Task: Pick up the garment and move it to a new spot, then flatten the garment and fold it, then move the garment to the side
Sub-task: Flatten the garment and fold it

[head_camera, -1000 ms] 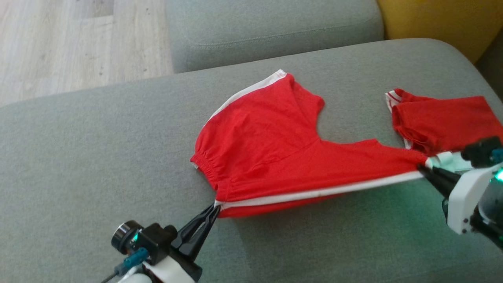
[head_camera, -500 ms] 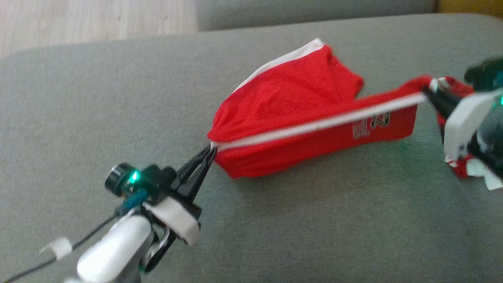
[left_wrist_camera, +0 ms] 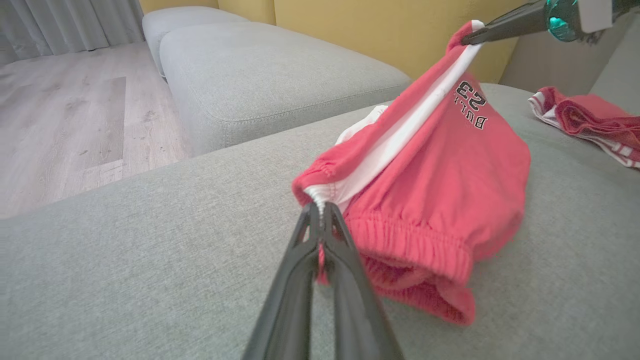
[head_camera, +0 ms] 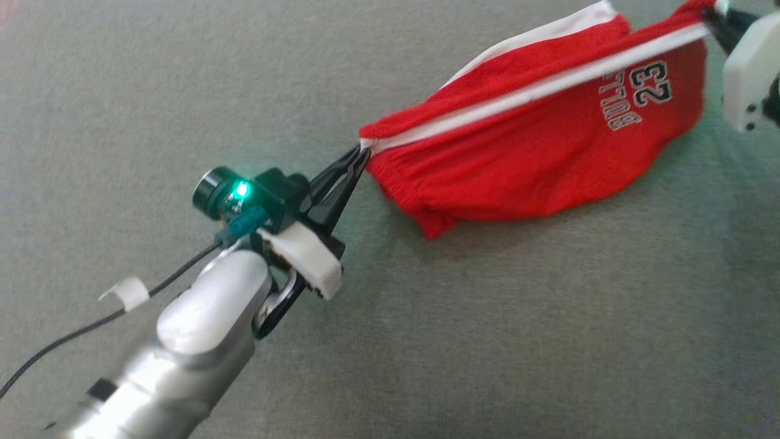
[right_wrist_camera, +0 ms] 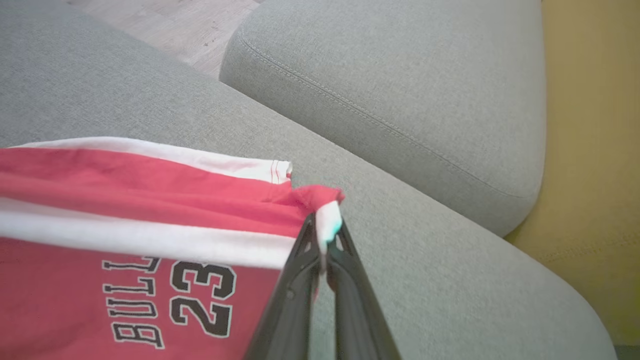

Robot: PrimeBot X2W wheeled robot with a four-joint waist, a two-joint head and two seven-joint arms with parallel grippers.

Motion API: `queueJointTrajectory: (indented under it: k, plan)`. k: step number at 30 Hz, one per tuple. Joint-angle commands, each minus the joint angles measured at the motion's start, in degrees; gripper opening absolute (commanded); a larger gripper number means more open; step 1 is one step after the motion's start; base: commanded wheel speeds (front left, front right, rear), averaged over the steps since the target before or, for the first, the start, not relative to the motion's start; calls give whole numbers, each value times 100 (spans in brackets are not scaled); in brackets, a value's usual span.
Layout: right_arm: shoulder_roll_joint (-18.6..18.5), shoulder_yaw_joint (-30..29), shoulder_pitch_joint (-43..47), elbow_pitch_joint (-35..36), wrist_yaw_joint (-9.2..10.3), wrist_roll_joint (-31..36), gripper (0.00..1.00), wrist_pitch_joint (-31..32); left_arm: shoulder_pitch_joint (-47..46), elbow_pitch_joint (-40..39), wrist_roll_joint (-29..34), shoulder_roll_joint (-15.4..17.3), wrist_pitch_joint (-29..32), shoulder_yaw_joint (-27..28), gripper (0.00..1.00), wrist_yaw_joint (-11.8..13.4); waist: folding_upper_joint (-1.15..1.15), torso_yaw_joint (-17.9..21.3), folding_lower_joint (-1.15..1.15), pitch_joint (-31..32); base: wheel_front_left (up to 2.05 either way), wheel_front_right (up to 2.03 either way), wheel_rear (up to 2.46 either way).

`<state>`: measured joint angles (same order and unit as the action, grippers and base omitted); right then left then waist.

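Note:
The garment (head_camera: 536,146) is a pair of red shorts with a white side stripe and "BULLS 23" printed on one leg. It hangs stretched between both grippers above the grey sofa cushion (head_camera: 426,341), its lower part resting on the fabric. My left gripper (head_camera: 361,152) is shut on the waistband end of the stripe, seen close up in the left wrist view as the garment (left_wrist_camera: 430,190) pinched at the left gripper (left_wrist_camera: 320,207). My right gripper (head_camera: 712,13) is shut on the hem end, where the garment (right_wrist_camera: 140,220) meets the right gripper (right_wrist_camera: 322,232).
A second red garment (left_wrist_camera: 595,122) lies on the cushion beyond the shorts. Another grey cushion (right_wrist_camera: 400,95) sits behind, with a yellow wall (right_wrist_camera: 590,150) beside it and wooden floor (left_wrist_camera: 65,130) off the sofa's edge.
The head camera has tilted down. Both grippers have carried the held edge of the shorts away from me, toward the far half, so the printed side now faces up.

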<state>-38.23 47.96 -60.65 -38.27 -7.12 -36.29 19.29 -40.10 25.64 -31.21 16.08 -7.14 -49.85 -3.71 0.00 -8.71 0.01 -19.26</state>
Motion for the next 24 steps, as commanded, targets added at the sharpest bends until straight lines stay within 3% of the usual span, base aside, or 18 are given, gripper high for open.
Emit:
queueJointTrajectory:
  k: [1,15,16,17,18,24]
  plan:
    - [-86,56,-184,-18,-36,8,0,41,-303,16,30,97,-73,204,0,-29,0,-203,-1,-213,0,0,0]
    - [-3,1010,-1049,-738,-36,-324,0,-80,-1021,1191,-16,-497,-485,84,0,-243,0,-447,-1,-675,0,0,0]
    - [17,1049,-1099,-794,-36,-336,93,-132,-1045,1267,-19,-514,-504,78,0,-250,0,-444,-1,-691,0,0,0]
    - [41,1090,-1144,-874,-36,-338,100,-159,-1066,1337,-28,-532,-525,79,34,-256,0,-440,-1,-703,0,0,0]
    - [71,1143,-1173,-934,-36,-354,100,-183,-1082,1406,-33,-544,-548,82,100,-260,0,-430,-1,-706,0,0,0]
    - [269,1199,-1173,-1204,-36,-644,100,-490,-1056,1721,-75,-531,-653,129,100,-270,0,-273,-1,-564,0,0,0]
